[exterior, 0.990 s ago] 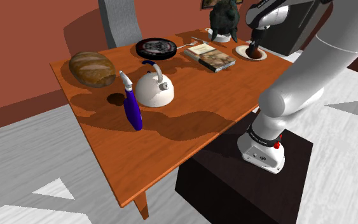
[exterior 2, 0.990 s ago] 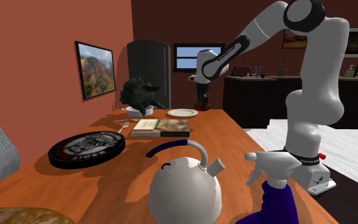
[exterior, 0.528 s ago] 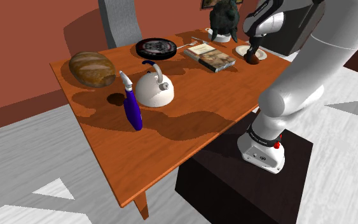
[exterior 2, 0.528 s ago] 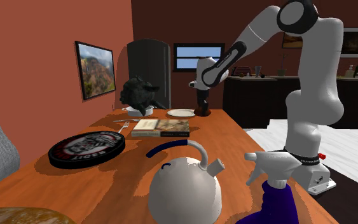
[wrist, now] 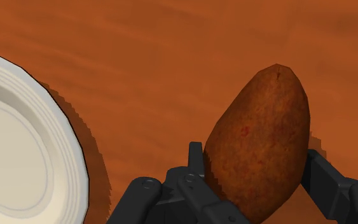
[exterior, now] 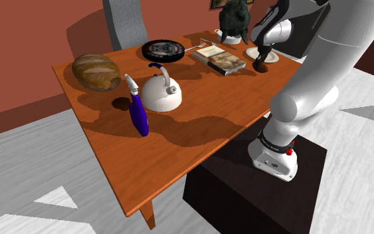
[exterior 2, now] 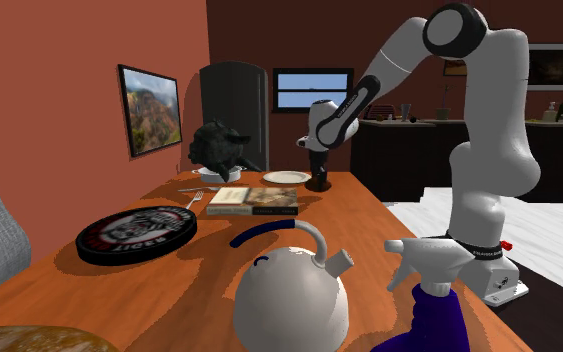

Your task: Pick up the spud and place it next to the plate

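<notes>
**Fig. Placement stage, potato in grasp.** The gripper point(wrist: 257, 167) is closed on the potato point(wrist: 258, 118). In the wrist view I read one black finger pressed to each flank of the brown, oval tuber, whose long axis runs away from the palm.

Under it lies bare orange-brown table point(wrist: 139, 57). The white plate point(wrist: 66, 153) sits just beside the potato, apart from it, with a strip of wood between rim and skin. In the shoulder view the hand hangs low at the table's far corner, at the plate's near edge, with a book point(exterior: 218, 60) a little way off toward that view's left.

Progress, as I judge it: the pick-up is done and the potato is already over a spot that counts as next to the plate. Whether its tip rests on the wood I cannot settle; a small shadow close by suggests it is very near.

What is left: lower if needed, part the fingers, lift clear without nudging the potato into the rim.
</notes>
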You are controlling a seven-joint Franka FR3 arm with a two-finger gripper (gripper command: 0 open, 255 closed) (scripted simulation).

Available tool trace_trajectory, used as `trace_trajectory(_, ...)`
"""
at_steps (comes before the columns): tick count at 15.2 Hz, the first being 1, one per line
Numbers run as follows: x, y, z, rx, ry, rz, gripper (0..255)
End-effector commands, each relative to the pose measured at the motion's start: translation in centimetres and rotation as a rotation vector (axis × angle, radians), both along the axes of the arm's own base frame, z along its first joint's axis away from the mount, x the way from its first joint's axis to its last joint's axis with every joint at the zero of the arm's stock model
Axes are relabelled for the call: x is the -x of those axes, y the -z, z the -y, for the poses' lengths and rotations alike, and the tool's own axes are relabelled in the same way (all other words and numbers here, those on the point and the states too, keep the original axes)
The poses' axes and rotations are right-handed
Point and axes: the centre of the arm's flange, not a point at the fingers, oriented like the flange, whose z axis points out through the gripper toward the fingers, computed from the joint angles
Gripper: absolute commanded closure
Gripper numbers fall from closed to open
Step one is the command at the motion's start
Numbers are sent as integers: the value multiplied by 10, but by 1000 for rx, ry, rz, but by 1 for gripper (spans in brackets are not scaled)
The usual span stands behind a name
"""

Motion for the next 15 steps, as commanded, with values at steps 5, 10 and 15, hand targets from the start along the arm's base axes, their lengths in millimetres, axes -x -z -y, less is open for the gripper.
trace_trajectory(5,0,2,0,0,0,0,255)
trace_trajectory(10,0,2,0,0,0,0,0)
trace_trajectory(15,-3,-36,-9,0,0,0,0)
